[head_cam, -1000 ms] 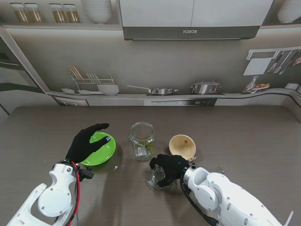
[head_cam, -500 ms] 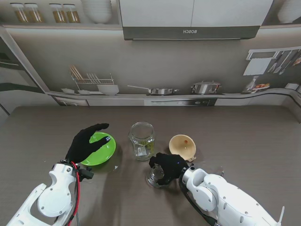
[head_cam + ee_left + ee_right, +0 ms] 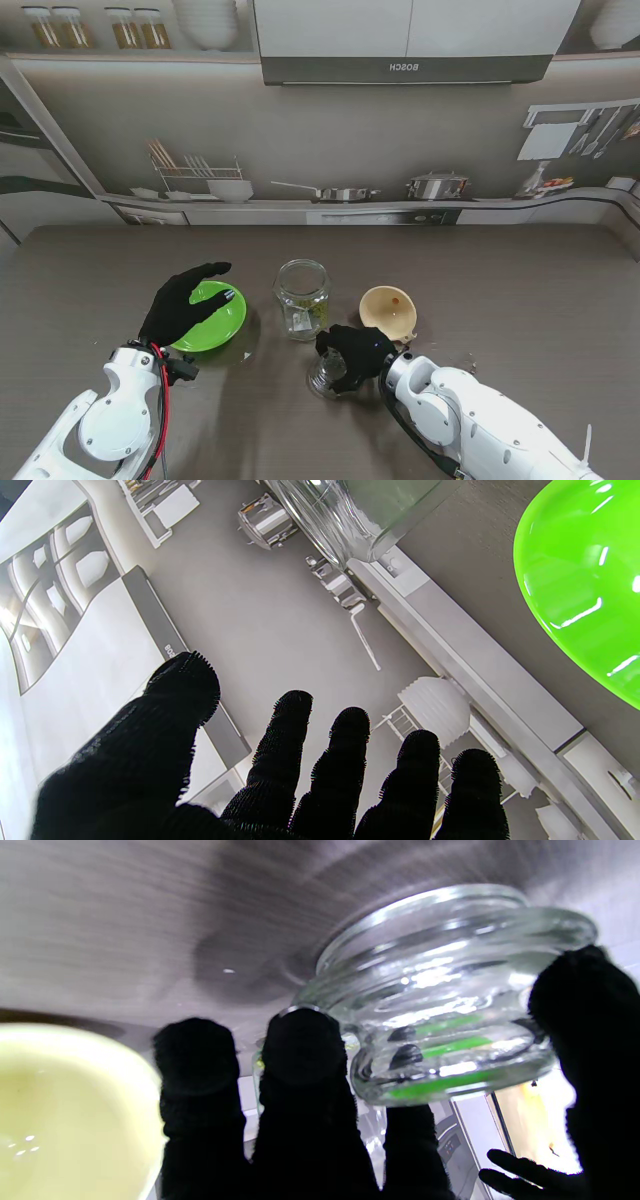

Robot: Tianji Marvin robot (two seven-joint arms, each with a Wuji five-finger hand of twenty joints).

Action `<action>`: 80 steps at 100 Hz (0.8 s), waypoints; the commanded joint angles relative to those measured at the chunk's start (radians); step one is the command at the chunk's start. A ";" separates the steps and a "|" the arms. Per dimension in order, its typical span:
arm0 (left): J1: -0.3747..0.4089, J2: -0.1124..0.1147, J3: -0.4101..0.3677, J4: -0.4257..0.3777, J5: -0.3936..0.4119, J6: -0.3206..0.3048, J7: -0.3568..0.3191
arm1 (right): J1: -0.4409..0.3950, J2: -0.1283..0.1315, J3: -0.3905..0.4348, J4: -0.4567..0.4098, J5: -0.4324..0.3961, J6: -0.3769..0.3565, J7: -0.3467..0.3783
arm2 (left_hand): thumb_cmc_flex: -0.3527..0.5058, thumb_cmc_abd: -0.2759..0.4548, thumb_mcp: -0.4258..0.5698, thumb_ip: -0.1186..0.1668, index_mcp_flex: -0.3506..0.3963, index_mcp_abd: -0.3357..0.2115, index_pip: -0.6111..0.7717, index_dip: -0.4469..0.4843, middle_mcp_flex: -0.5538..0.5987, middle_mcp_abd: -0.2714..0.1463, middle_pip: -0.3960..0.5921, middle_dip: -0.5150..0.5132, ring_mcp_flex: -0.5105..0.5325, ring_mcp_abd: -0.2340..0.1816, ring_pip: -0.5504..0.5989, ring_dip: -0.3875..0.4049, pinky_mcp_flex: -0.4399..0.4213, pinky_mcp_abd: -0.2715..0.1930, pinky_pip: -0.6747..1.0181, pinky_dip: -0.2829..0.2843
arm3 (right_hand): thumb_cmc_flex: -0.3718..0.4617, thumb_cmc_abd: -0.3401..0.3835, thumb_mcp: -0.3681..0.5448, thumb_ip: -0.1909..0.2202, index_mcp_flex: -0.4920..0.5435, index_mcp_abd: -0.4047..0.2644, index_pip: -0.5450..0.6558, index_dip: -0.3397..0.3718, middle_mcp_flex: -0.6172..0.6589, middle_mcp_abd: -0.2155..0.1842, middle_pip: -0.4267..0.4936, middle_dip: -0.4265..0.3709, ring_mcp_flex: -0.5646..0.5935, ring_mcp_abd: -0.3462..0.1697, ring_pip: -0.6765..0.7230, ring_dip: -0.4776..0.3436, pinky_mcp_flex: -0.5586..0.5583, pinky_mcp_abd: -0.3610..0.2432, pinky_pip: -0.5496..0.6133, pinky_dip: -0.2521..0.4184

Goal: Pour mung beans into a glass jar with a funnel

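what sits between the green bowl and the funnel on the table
In the stand view, the open glass jar stands upright between the green bowl on my left and the yellow funnel on my right, apart from both.

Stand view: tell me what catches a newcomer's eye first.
The bright green bowl on the left, with the open left hand hovering over it. In the middle stands a glass jar, a cream funnel to its right. Nearer to me, the right hand grips a glass lid.
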 commanded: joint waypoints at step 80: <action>0.005 -0.001 -0.003 -0.013 -0.008 0.014 -0.023 | -0.086 0.003 0.105 -0.066 0.009 0.005 0.082 | 0.026 0.040 -0.033 0.034 0.015 -0.014 0.004 0.007 0.010 -0.001 -0.004 -0.002 0.018 -0.006 -0.009 0.000 -0.014 -0.021 -0.020 0.011 | 0.333 0.225 0.164 -0.002 0.028 0.191 0.315 0.048 0.314 -0.187 0.325 0.168 0.126 -0.100 0.135 0.085 0.139 -0.050 0.081 -0.037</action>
